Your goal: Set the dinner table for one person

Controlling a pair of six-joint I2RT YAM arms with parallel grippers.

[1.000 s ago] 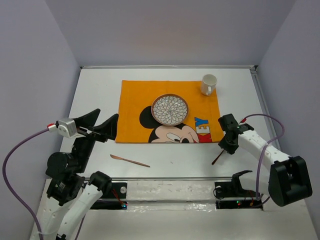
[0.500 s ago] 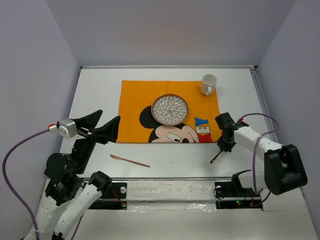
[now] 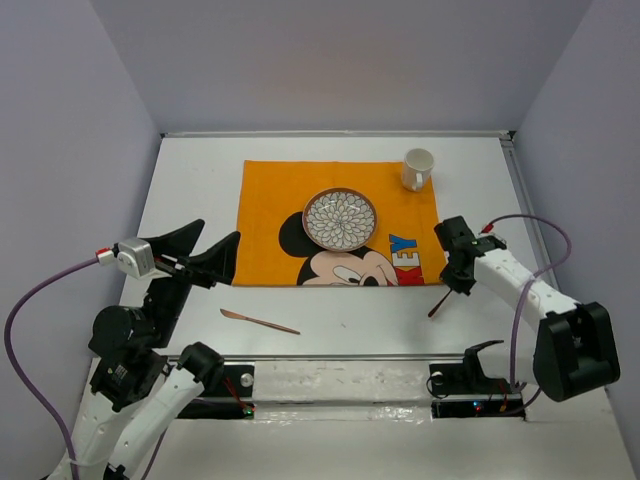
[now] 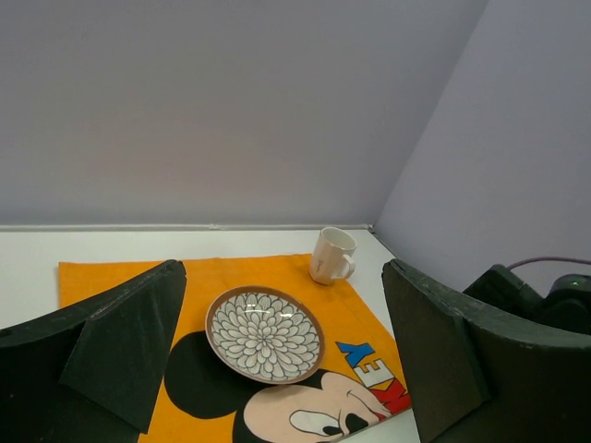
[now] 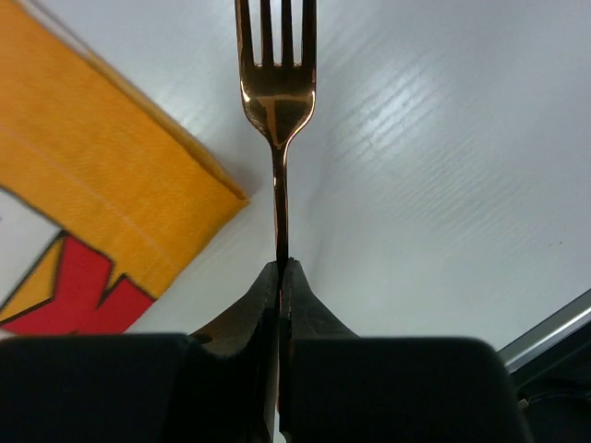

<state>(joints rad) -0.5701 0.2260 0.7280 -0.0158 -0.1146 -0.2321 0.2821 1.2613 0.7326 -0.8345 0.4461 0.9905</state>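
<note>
A copper fork [image 3: 437, 307] is held just above the white dinner table [image 3: 190, 190], just off the near right corner of the orange Mickey Mouse mat [image 3: 270, 200]. My right gripper [image 3: 458, 283] is shut on the fork's handle. In the right wrist view the fork [image 5: 277, 92] points away from my right gripper [image 5: 280, 268], tines over bare table. A copper knife [image 3: 258, 321] lies near the front, left of centre. My left gripper [image 3: 217, 232] hovers open over the mat's left edge, holding nothing, and in its wrist view my left gripper [image 4: 283, 277] frames the patterned plate [image 4: 264, 332].
The plate [image 3: 340, 219] sits at the mat's centre and a white mug [image 3: 417, 168] stands at its far right corner. The mug [image 4: 331, 255] also shows in the left wrist view. A metal rail [image 3: 350, 357] runs along the near edge. Grey walls enclose the table.
My right gripper has closed onto the fork's handle and risen slightly with it. The left arm has barely moved.
</note>
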